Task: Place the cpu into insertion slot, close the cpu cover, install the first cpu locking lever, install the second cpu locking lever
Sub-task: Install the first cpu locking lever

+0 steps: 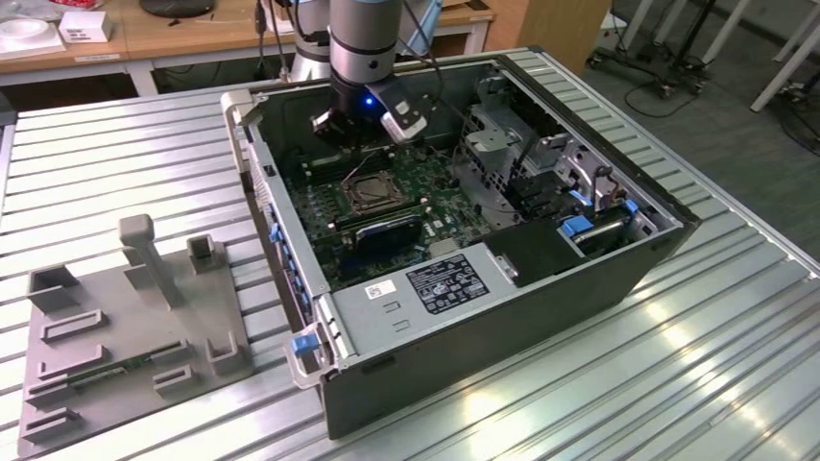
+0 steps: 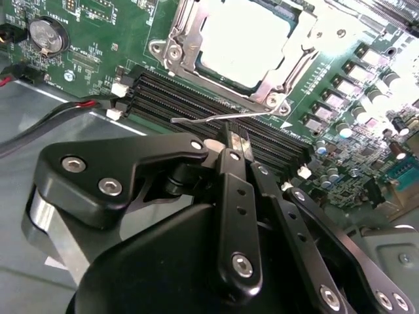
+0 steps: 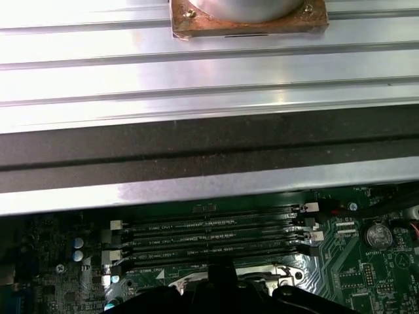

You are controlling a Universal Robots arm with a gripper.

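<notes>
The cpu [image 2: 245,36] lies flat in the insertion slot [image 1: 372,192] on the green motherboard, pale and bright. The silvery cpu cover [image 2: 298,55] lies down around it as a frame. A thin metal locking lever [image 2: 216,119] stretches across the black memory slots [image 2: 196,98] beside the socket. My gripper [image 2: 236,140] hangs low over those slots with its black fingers shut together. The tips are right at the lever, and I cannot tell whether they touch it. In the exterior view the gripper [image 1: 363,144] is inside the open case, just beyond the socket.
The computer case's walls [image 1: 513,288] ring the board on a ribbed metal table [image 1: 717,365]. A drive cage with blue latches [image 1: 583,226] fills the exterior view's right. A grey fixture tray [image 1: 129,327] lies at the left. A red-and-black cable [image 2: 72,111] and a coin battery [image 2: 47,34] lie near the gripper.
</notes>
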